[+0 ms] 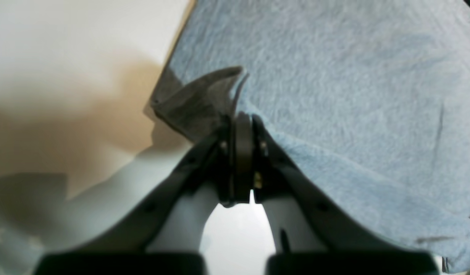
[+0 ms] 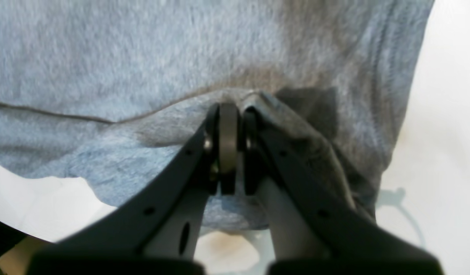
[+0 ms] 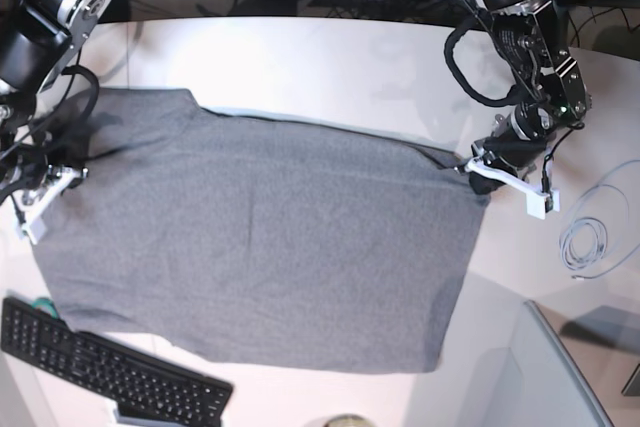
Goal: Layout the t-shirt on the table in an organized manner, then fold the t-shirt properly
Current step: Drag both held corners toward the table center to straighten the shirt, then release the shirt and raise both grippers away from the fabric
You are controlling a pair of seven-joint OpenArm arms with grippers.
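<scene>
Both grippers, left (image 1: 240, 126) and right (image 2: 229, 114), pinch opposite edges of the shirt (image 3: 260, 237), spread across the table (image 3: 330, 57). Risk: uneven pulling could slip the thin folds free, or drag cloth onto the keyboard (image 3: 100, 362).

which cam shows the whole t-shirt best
The base view: the t-shirt lies spread across the table, outline visible. Both wrist views show only blurred close-up fabric pinched at an edge.
</scene>
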